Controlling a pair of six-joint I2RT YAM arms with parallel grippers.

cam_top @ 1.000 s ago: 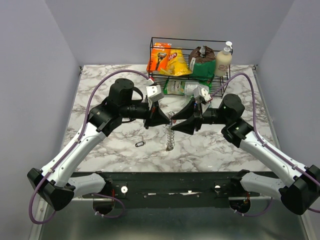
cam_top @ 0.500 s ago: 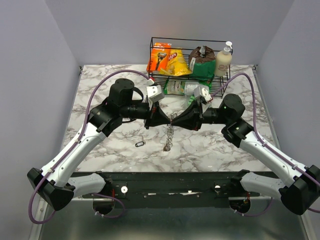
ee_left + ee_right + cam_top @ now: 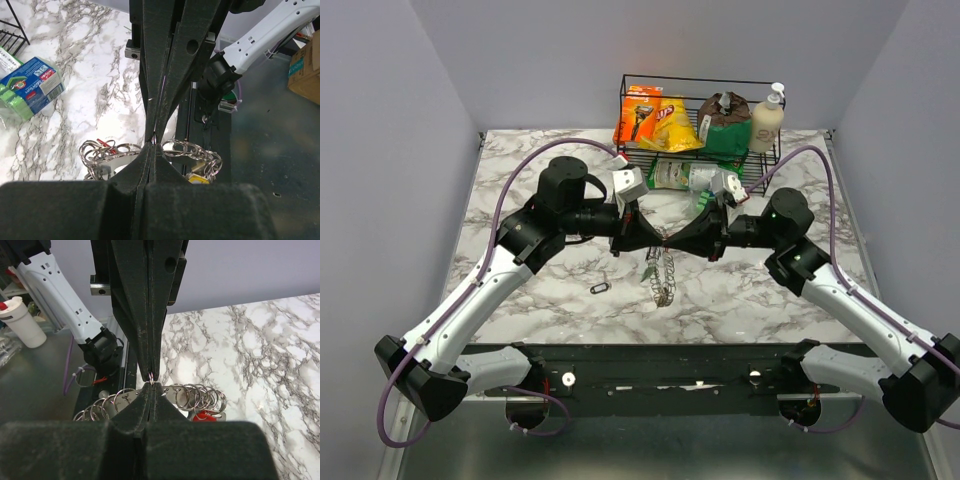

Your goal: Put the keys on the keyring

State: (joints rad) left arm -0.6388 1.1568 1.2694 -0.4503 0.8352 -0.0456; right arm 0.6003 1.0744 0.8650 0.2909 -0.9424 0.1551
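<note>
Top external: silver keyring (image 3: 664, 278) hangs in looped links.

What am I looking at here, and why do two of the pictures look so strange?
These are two robot arms, the left arm and the right arm, bolted at the near edge of a marble table. The wide picture comes from a camera above and behind them. The two odd ones come from small cameras on the wrists, each looking along its own black fingers towards the other arm's. The left gripper and right gripper meet tip to tip, both shut, and appear to pinch the keyring, whose chain hangs beneath them. A small dark key tag lies on the table nearby. At the back stands a black wire basket with snack bags and a bottle.
</note>
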